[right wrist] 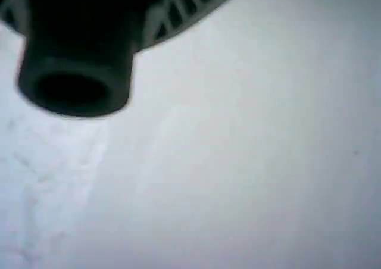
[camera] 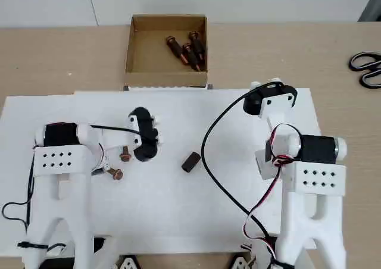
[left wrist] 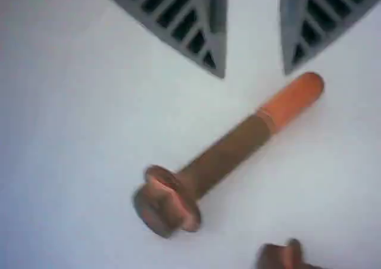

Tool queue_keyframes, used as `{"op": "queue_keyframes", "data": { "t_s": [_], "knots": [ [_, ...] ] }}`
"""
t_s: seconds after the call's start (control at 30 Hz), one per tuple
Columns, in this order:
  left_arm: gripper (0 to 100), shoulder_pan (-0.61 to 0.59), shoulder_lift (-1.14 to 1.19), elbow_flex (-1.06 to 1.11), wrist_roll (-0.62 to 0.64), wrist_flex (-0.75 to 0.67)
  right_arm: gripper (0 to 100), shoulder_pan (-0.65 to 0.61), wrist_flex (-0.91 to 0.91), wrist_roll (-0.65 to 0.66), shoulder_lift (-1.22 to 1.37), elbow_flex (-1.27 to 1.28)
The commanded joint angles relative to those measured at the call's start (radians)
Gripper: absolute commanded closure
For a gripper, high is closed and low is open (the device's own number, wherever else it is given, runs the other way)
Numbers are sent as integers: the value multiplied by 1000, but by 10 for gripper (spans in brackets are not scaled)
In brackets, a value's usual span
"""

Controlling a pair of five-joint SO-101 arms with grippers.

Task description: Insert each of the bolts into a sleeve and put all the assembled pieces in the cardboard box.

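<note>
OK, your left gripper hung with fingers wide over the orange tip of a bolt lying on the white sheet, second bolt nearby. Right wrist view gave you the right gripper clamped on a black sleeve. High view added a loose sleeve mid-sheet and assembled pieces in the cardboard box.

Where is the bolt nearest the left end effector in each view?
High view: the bolt lies on the white sheet, beside the left end effector.
Left wrist view: the bolt lies across the middle, orange tip toward the open fingers.
Right wrist view: a black sleeve above the sheet.
Shared landmark: the white sheet.
</note>
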Motion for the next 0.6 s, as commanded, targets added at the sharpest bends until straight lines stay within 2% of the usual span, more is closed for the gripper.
{"op": "queue_keyframes", "data": {
  "t_s": [0.0, 0.27, 0.57],
  "knots": [
    [903, -23, -2, -41, -255, 87, 995, 10, -16, 11, -16, -5],
    [892, -15, 5, -33, -388, 61, 995, 7, -28, 11, -15, -5],
    [852, -15, 5, 82, -423, -110, 995, 10, -31, 66, -13, -3]
  ]
}}
